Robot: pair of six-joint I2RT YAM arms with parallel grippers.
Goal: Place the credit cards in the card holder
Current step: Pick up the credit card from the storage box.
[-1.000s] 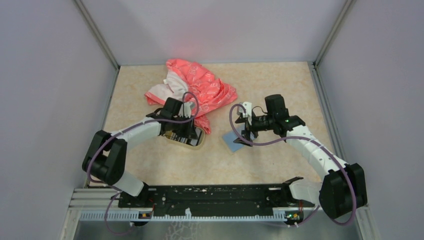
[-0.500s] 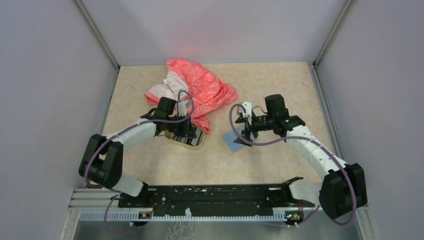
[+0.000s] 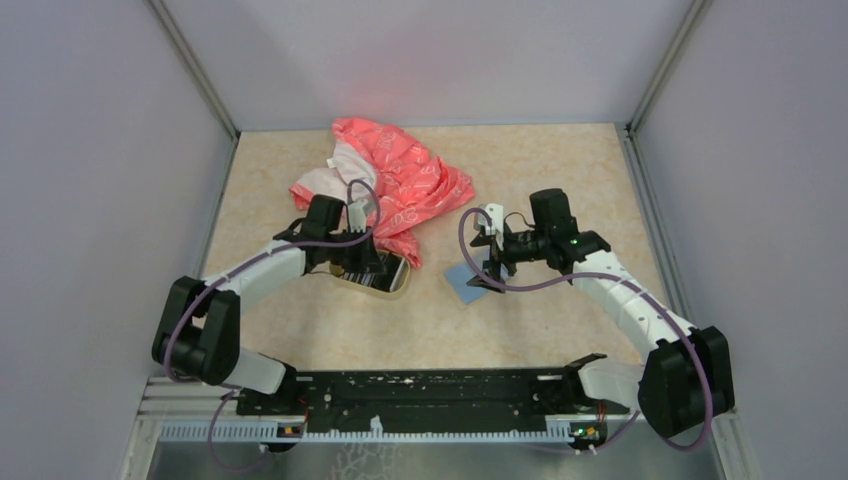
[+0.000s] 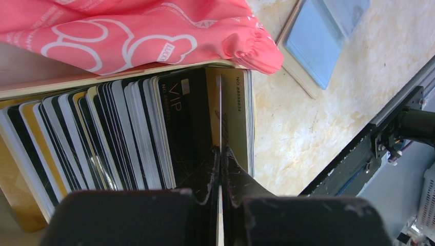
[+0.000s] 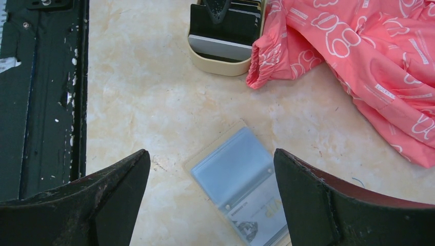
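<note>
From above, the left tool (image 3: 368, 262) is down in the oval dish (image 3: 400, 287), where the credit cards (image 3: 385, 272) stand packed on edge. From this view I cannot tell how its jaws stand. The pink cloth (image 3: 395, 180) lies just beyond it, draped onto the dish's far rim. The right tool (image 3: 487, 262) hangs wide open, with the card holder (image 3: 458, 283) flat on the desk (image 3: 540, 170) right beneath it.

The left wrist view settles the grip. The jaws are pinched together on a single credit card (image 4: 219, 110), seen edge-on as a thin pale line running forward from the fingertips. A black VIP card is on one side of it and the golden-tan card (image 4: 235, 123) on the other. The remaining cards fan away to the tool's side, and the holder lies ahead and off to the other side.

In the right wrist view the two fingers are spread wide with nothing between them. The holder lies opened out below the gap, its blue-grey pockets facing up. Something printed shows in the nearest pocket, but I cannot make out what it is.

I would judge these cards light, stiff and slick. A pinch on the top edge, as here, is the sensible hold, though a tightly packed neighbour could ride up with it. The holder looks soft and light and would likely skid unless it is pinned.
</note>
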